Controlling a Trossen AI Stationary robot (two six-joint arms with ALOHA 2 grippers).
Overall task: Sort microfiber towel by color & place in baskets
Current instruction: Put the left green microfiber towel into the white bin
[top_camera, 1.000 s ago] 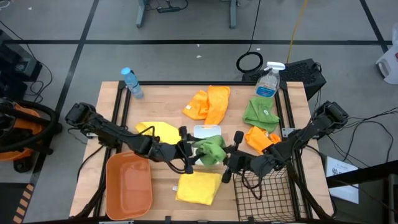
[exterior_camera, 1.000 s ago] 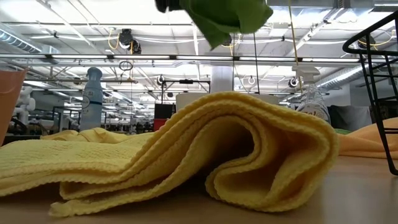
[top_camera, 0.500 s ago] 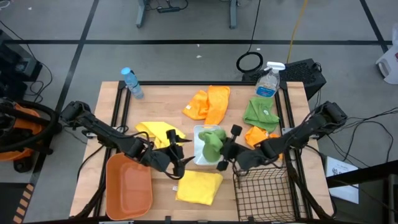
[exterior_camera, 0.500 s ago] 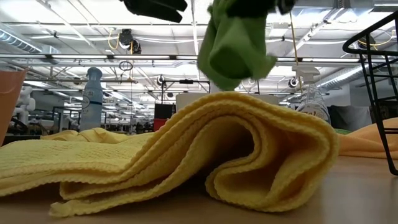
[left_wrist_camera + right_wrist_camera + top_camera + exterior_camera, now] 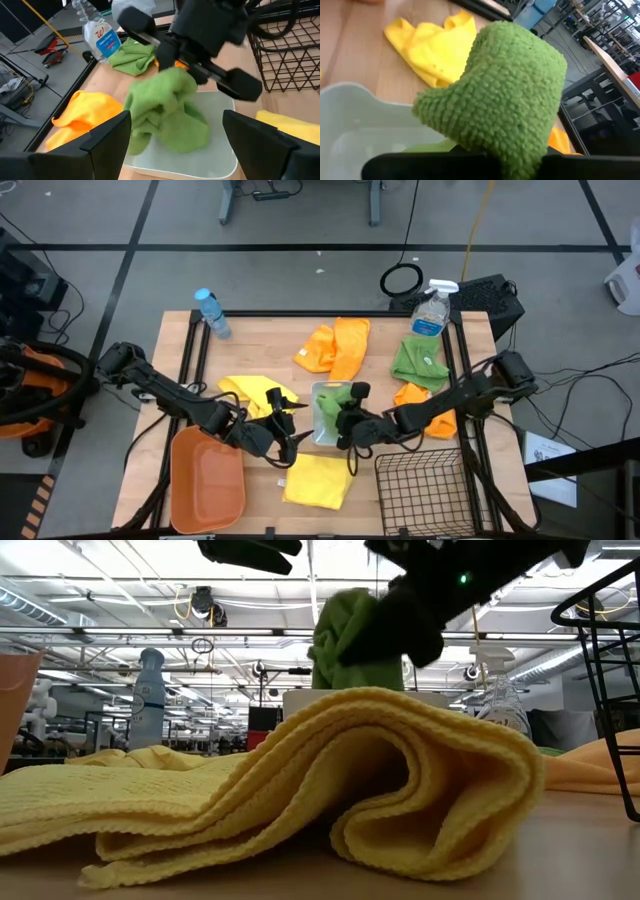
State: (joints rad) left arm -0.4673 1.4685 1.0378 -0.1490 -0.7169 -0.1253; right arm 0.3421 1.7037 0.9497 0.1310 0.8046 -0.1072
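Handoff done: a second ago only the right arm held the green towel point(image 5: 167, 112) up, now its end effector point(image 5: 347, 423) stays clamped on it and has lowered it into the white bin point(image 5: 220, 150) directly beneath. Drop looks next. Left end effector point(image 5: 287, 442) has backed off beside the bin, fingers point(image 5: 107, 145) apart, empty, over the yellow towel point(image 5: 318, 481) on the worktop point(image 5: 270, 350)

Looked like an industrial workshop hall: bare concrete floor point(image 5: 300, 270) with taped lines, exposed ceiling trusses point(image 5: 120, 635), strip lights, loose cables point(image 5: 400, 280).
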